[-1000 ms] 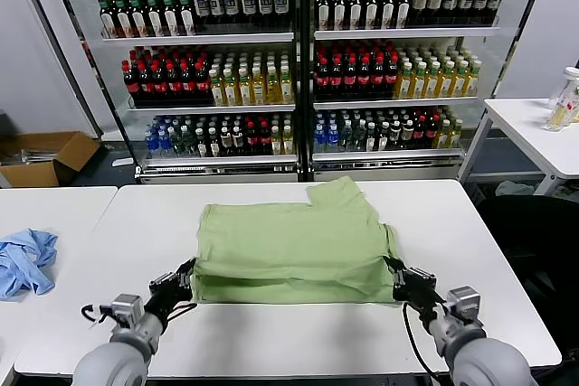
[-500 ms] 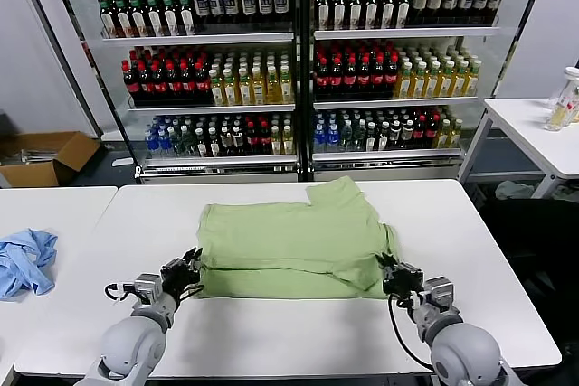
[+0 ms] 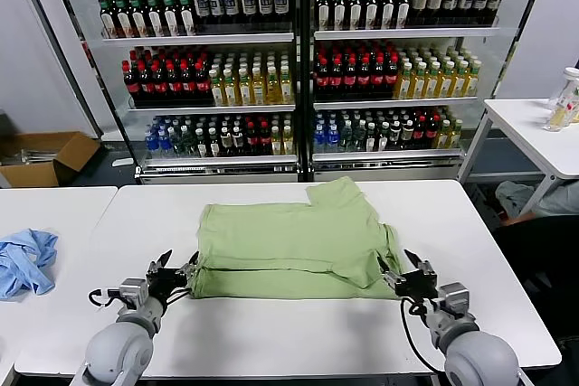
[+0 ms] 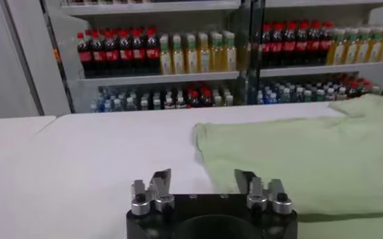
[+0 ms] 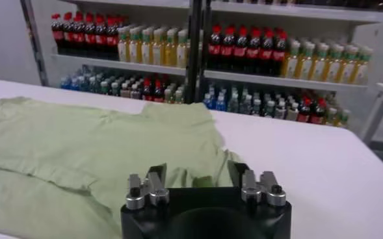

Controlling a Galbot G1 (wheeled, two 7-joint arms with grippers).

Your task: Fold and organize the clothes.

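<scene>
Green polo shirt point(image 3: 294, 249) lies flat on the white table point(image 3: 271, 332), centre of the head view, one sleeve poking out at about 1 o'clock toward the drinks shelves point(image 3: 298, 61). Bottom part now doubled over: a fold line runs across the near side and the front edge looks thick and rounded.

What changed: a second ago both grippers sat on the near corners of the cloth, pinching it. Now both have let go and pulled back slightly. Left gripper point(image 3: 174, 270) at the shirt's 8 o'clock corner, fingers apart, nothing between them; left wrist view confirms open fingers point(image 4: 160, 184) with the shirt edge just ahead and off to one side. Right gripper point(image 3: 404, 274) at the 4 o'clock corner, fingers also spread and empty; right wrist view shows the fingers point(image 5: 153, 182) open just short of the cloth.

Judgement: hem-up fold is laid and released, so this step looks done. Shirt not compact yet, sleeves not tucked; more folds likely needed.

Blue cloth point(image 3: 25, 259) far off at 9 o'clock on the neighbouring table, untouched.
</scene>
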